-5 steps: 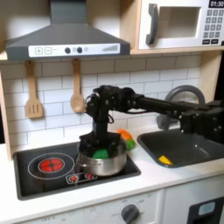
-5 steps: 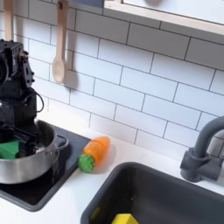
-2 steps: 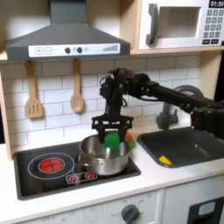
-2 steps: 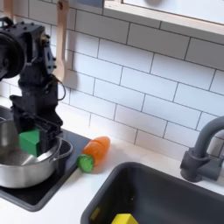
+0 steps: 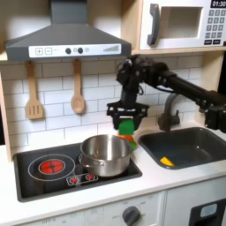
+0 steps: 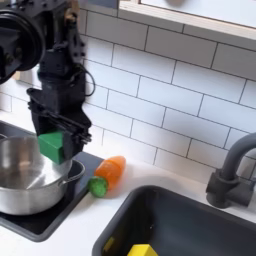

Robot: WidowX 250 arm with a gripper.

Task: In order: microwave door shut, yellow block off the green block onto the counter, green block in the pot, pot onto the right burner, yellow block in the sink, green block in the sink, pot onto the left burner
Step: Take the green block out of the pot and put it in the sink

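My gripper (image 5: 128,122) (image 6: 56,138) is shut on the green block (image 5: 129,129) (image 6: 51,147) and holds it in the air above the pot's far right rim. The shiny steel pot (image 5: 107,155) (image 6: 22,176) stands on the cooktop's right side in the first exterior view. The yellow block (image 5: 165,161) (image 6: 142,250) lies in the dark sink (image 5: 199,148) (image 6: 200,222). At the upper right of the first exterior view, the microwave door (image 5: 174,25) is shut. White counter (image 5: 168,181) surrounds the cooktop and sink.
An orange-and-green toy vegetable (image 6: 108,173) lies on the counter between pot and sink. The red left burner (image 5: 54,163) is bare. A spatula (image 5: 33,93) and wooden spoon (image 5: 78,89) hang on the tiled wall. A dark faucet (image 6: 231,172) rises behind the sink.
The gripper rose out of the pot with the green block and moved toward the sink side. The pot shifted slightly.
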